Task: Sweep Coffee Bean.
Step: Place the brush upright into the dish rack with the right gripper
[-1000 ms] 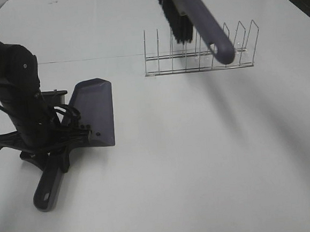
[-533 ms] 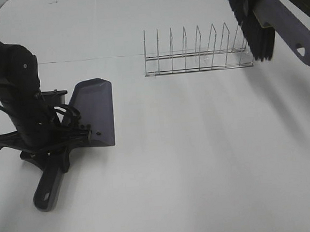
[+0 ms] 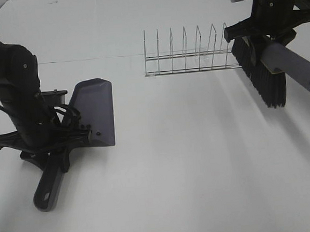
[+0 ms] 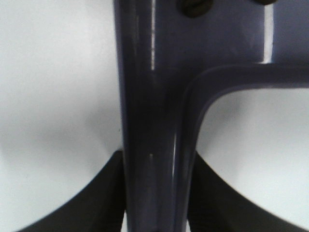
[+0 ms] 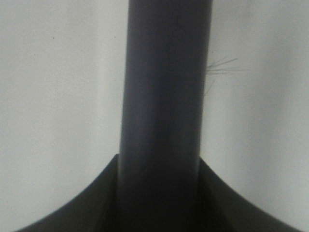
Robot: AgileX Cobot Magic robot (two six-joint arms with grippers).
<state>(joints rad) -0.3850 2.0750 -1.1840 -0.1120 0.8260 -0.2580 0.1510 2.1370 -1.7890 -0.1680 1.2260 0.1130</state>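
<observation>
The right gripper (image 3: 264,42) pinches a grey-handled, black-bristled brush (image 3: 268,83), slanting above the white counter's (image 3: 191,161) right side. Well apart at left, the left gripper (image 3: 53,148) clamps a grey plastic dustpan (image 3: 93,113). I see no coffee beans between them.

1. White matte counter (image 3: 202,171) fills nearly the whole exterior view; soft grey shadows, light even.
2. Thin dark seam (image 3: 97,58) crosses far part.
3. Wire rack (image 3: 188,57) upright nr seam.
</observation>
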